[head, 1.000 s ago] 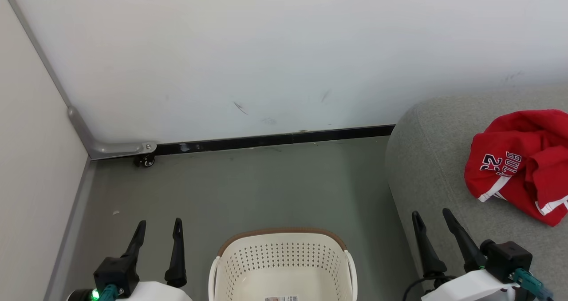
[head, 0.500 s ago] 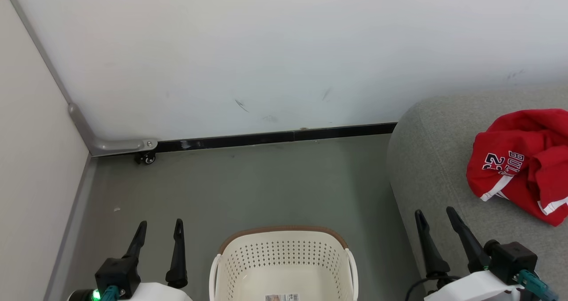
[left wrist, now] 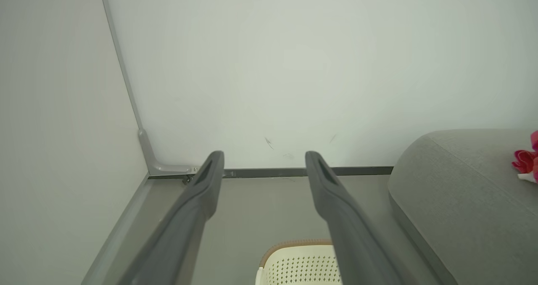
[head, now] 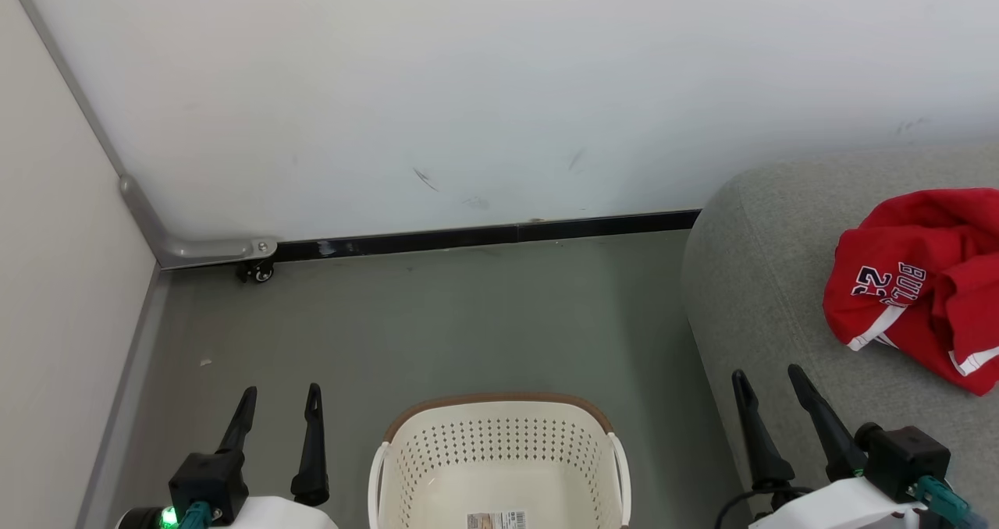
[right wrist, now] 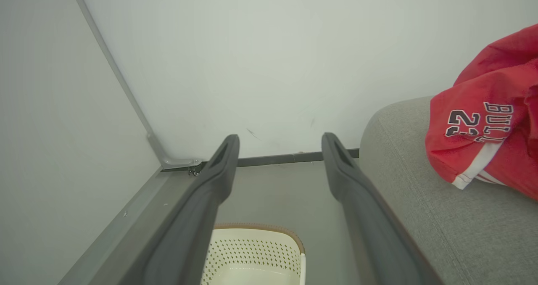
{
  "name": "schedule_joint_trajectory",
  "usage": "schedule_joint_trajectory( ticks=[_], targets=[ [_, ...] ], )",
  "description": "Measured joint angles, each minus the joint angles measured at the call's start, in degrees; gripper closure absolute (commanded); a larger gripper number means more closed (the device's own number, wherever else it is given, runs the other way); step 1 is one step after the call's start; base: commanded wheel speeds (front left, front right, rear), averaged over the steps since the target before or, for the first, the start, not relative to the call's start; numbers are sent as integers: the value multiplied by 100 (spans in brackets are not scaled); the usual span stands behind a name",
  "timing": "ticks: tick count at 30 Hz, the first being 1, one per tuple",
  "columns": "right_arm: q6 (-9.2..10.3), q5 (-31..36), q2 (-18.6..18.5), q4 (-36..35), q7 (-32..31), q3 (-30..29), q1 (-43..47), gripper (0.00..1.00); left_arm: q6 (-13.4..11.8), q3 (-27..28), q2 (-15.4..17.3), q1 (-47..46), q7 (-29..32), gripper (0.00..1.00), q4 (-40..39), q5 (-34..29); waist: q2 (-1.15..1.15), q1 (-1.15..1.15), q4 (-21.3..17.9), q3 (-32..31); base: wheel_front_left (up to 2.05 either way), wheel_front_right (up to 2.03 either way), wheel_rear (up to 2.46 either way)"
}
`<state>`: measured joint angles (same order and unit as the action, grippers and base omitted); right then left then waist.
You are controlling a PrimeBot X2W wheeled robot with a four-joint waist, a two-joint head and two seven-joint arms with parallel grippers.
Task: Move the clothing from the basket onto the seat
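Grey floor (head: 468, 318) spreads across the middle of the head view. At bottom centre, the cream perforated plastic basket with a brown rim (head: 499, 398) points its rounded end up the frame, a paper label (head: 495, 521) inside. On the grey woven seat (head: 765, 279) at right lies 1 crumpled red garment with navy-white lettering (head: 913, 279), lettered side facing lower left, running off the right edge. Left gripper (head: 281, 392) at lower left and right gripper (head: 766, 373) at lower right each spread 2 dark fingers, holding nothing.
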<state>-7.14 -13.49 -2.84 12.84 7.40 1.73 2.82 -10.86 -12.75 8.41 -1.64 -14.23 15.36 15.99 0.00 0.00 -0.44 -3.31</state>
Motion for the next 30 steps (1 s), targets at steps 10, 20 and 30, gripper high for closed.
schedule_joint_trajectory(
  ticks=[10,20,30],
  targets=[
    [0,34,13,-152,-85,-41,75,0,-90,-1,10,0,11,0,65,-35,0,0,30,31,0,0,0],
    [4,-23,21,-172,-135,-26,83,100,-130,-32,-2,3,68,100,130,-49,0,0,53,50,0,0,0],
    [9,-233,63,171,-135,21,316,100,-62,56,-138,261,190,100,510,175,0,0,52,55,0,0,0]
  ],
)
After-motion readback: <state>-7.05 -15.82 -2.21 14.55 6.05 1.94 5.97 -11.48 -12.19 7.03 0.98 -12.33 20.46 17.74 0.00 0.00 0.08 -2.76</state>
